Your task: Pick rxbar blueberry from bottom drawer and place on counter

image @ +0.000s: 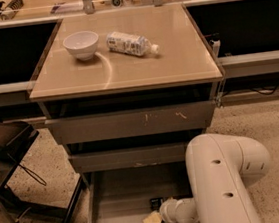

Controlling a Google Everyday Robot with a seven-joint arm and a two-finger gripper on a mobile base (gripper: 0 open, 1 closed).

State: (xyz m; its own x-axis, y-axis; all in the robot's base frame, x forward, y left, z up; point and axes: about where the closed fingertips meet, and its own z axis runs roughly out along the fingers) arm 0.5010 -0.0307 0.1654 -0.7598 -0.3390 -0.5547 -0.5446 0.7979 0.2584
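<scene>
One bowl point(81, 43), bottle point(129, 43), perhaps one bar point(156, 202); end effector point(154, 217) in drawer point(115, 207).

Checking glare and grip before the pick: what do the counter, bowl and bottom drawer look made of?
The counter: glossy tan laminate, probably; light streaks show. The bowl: white glazed ceramic or plastic. The bottom drawer: dull grey sheet metal, thin walls. The tool sits low inside it, near the rxbar blueberry.

You saw a thick, rounded cream-white arm point(223, 184) with two small dark holes in its shell and a pale pincer point(153, 218) low in the bottom drawer point(119, 206).
</scene>
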